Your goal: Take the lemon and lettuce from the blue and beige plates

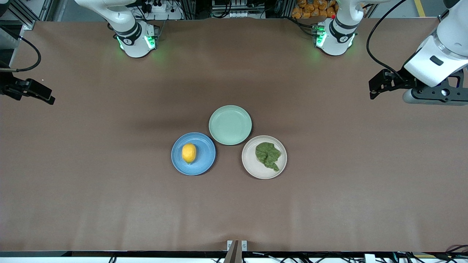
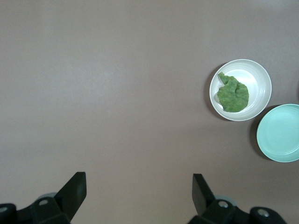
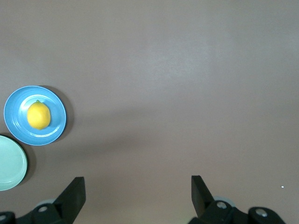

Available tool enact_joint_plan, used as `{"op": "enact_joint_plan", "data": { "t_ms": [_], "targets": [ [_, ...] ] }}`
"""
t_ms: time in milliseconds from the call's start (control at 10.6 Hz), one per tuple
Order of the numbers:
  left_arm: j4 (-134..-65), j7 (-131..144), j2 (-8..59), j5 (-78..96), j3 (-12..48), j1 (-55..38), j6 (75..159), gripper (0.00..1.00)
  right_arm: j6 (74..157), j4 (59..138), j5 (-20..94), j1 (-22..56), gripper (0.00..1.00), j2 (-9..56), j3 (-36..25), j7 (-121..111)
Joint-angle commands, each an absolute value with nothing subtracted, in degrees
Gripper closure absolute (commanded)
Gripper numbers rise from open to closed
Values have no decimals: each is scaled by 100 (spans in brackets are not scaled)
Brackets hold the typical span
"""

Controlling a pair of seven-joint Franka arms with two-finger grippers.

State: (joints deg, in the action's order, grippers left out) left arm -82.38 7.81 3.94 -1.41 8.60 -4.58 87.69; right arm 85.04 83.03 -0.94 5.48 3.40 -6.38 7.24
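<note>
Clearly nothing picked yet: lemon (image 1: pixel 189 152) on blue plate (image 1: pixel 202 165), lettuce (image 1: pixel 268 155) on beige plate (image 1: pixel 249 164), mid-bench. Left gripper (image 2: pixel 139 187) and right gripper (image 3: pixel 138 189) high over bench ends, jaws spread wide, empty. Next, probably: each descends over own plate.

On the tabletop (image 1: pixel 109 182), the lemon (image 1: pixel 189 152) lies on one plate (image 1: pixel 204 160) toward the right arm's end; the lettuce (image 1: pixel 268 155) lies on another plate (image 1: pixel 252 166) toward the left arm's end. A third plate (image 1: pixel 230 125) sits between them, farther from the front camera.

No legible text or labels, seemingly.
</note>
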Motion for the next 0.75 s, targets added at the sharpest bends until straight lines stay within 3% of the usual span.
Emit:
{"op": "enact_joint_plan", "data": {
  "t_ms": [0,660],
  "targets": [
    [-8218,729,387,-246,870,-483,8684,0,8499,8209,-167,589,0,387,-659,686],
    [-8227,1184,869,61,940,-737,8920,0,8640,8209,-158,642,0,387,-650,703]
  ]
}}
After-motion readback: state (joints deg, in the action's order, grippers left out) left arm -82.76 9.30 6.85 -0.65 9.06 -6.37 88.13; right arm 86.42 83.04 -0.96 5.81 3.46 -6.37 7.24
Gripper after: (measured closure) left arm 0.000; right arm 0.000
